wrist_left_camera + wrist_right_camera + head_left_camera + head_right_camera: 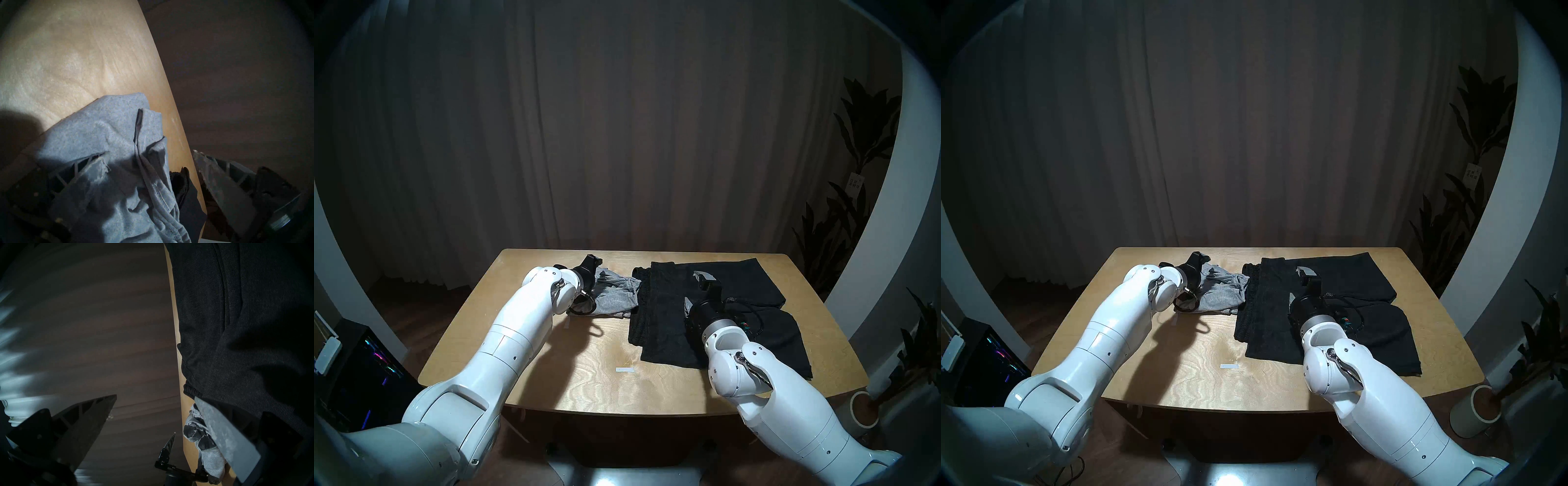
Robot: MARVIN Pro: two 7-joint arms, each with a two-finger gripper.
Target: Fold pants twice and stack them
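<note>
The light grey shorts [616,292] lie crumpled at the back of the table, left of centre. My left gripper [597,268] is open at their far left end. In the left wrist view the grey shorts [110,127] lie between the spread fingers and under one fingertip [95,161]. The larger black shorts [670,322] lie spread flat on the right half, touching the grey pair. My right gripper [700,278] is open, low over the black shorts. In the right wrist view one finger [220,429] lies against the black shorts [237,327]; the other is off the table's far edge.
The wooden table [551,373] bears a short white tape strip [624,369] near the front middle. A curtain hangs behind the table. Potted plants [863,407] stand to the right. A lit computer case [365,366] sits at the left on the floor.
</note>
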